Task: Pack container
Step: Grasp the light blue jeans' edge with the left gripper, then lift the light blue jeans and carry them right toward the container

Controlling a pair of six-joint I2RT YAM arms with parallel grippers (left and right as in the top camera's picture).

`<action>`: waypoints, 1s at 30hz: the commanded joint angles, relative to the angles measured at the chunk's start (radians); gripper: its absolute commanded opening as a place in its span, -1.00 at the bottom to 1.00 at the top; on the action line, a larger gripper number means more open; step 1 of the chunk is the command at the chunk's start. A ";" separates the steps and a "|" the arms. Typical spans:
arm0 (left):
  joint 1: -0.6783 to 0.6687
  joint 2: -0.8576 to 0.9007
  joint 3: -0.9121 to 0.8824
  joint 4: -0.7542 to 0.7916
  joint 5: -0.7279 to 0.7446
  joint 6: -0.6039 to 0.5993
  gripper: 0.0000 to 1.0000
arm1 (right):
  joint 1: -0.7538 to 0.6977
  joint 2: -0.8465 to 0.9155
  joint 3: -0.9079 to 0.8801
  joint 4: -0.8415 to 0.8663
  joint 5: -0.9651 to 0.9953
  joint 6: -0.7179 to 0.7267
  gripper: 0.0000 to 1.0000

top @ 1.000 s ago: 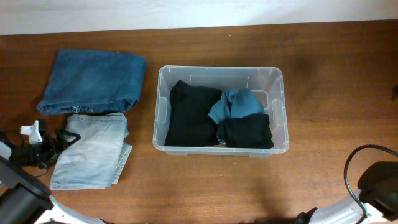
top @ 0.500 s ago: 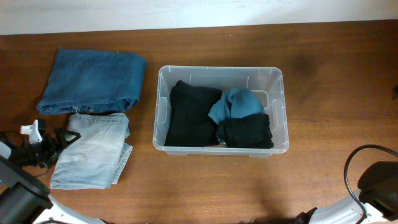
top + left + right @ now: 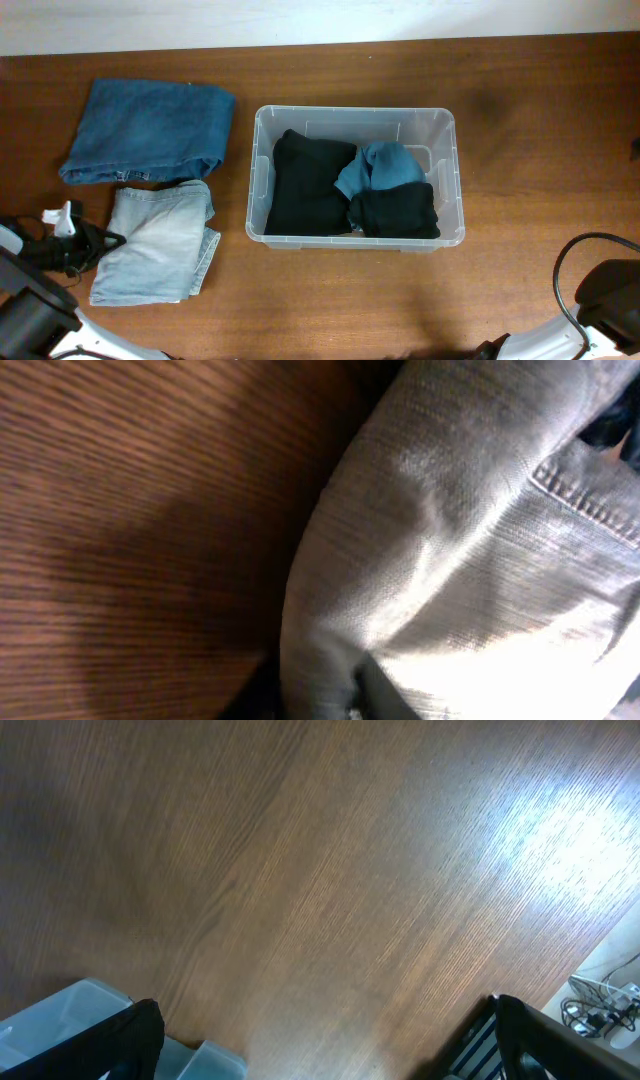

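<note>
pale jeans (image 3: 450, 560) pinched in left jaws, tips cut off

Black left claw (image 3: 112, 239), white tab (image 3: 56, 214), black right claw (image 3: 322, 1003), looping black cable (image 3: 560, 265)

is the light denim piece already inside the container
No, the light denim garment lies on the table to the left of the container, fully outside its walls.
</note>
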 commanded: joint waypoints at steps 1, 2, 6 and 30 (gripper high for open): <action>-0.008 0.048 -0.034 -0.003 -0.080 0.009 -0.99 | -0.004 -0.022 -0.001 -0.005 0.002 -0.003 0.97; -0.008 0.048 -0.034 -0.001 -0.074 0.009 -0.99 | -0.003 -0.022 -0.001 -0.005 0.002 -0.003 0.97; -0.008 0.048 -0.025 0.001 0.058 0.009 -0.99 | -0.004 -0.022 -0.001 -0.005 0.003 -0.003 0.97; -0.008 -0.182 0.483 -0.219 0.579 -0.069 -0.99 | -0.003 -0.022 -0.001 -0.005 0.002 -0.003 0.97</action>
